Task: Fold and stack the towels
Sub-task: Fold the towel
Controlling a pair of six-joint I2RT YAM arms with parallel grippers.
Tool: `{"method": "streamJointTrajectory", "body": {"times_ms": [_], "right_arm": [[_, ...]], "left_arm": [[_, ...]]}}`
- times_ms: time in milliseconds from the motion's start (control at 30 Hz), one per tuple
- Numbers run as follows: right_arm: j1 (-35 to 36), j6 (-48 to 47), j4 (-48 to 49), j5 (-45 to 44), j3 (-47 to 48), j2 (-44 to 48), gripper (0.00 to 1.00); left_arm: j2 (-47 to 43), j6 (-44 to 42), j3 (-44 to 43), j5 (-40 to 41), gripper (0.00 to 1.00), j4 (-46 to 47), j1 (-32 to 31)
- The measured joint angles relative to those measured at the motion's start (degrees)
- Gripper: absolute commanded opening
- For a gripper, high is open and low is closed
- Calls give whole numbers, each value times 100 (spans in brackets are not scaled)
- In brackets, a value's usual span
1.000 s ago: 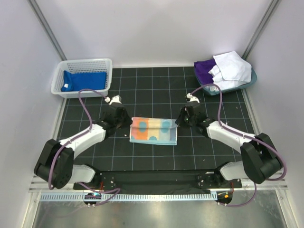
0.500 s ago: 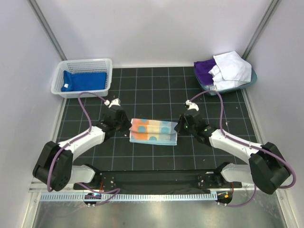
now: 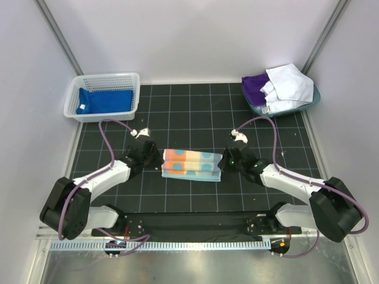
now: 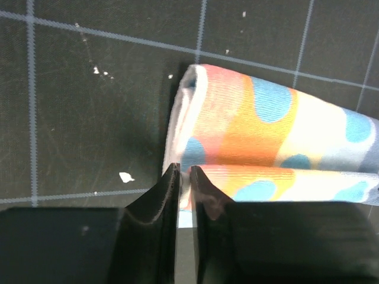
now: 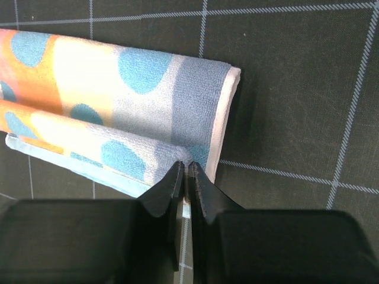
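Observation:
The polka-dot towel (image 3: 192, 165), pastel with orange and blue dots, lies half-folded in the middle of the black grid mat. My left gripper (image 3: 155, 161) is just opening at its left near corner (image 4: 185, 177). My right gripper (image 3: 226, 162) is just opening at its right near corner (image 5: 187, 164). Both are starting to let go of the folded towel (image 4: 254, 124). A royal blue towel (image 3: 106, 100) lies folded in the white mesh basket (image 3: 131, 83). A purple towel (image 3: 256, 86) and a white towel (image 3: 288, 84) lie heaped in the teal tub (image 3: 314, 97).
The basket stands at the far left corner of the mat (image 3: 189, 112), the tub at the far right. Grey walls close in on both sides. Purple cables loop from both arms over the mat.
Both grippers have moved toward the near side with the towel's corners. The towel now looks narrower front to back, its near edge laid down.

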State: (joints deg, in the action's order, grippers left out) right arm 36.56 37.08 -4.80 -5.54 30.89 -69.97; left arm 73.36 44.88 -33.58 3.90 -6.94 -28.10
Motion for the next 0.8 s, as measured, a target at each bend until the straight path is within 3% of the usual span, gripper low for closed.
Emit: {"method": "streamJointTrajectory", "body": {"times_ms": [100, 200, 333, 567, 800], "right_arm": [[15, 20, -37, -37, -17, 0, 25], [42, 24, -138, -66, -22, 15, 34], [74, 24, -382, -85, -22, 232, 41], [114, 39, -946, -256, 269, 693, 41], [334, 63, -1106, -420, 855, 369, 40]], "left_arm": [[0, -17, 9, 33, 44, -83, 9], [-22, -15, 9, 76, 54, -192, 9], [-212, -11, -11, 219, 55, -514, 9], [-485, -20, -614, 352, 55, -1161, 9], [-136, -28, -1272, 295, 51, -1239, -181]]}}
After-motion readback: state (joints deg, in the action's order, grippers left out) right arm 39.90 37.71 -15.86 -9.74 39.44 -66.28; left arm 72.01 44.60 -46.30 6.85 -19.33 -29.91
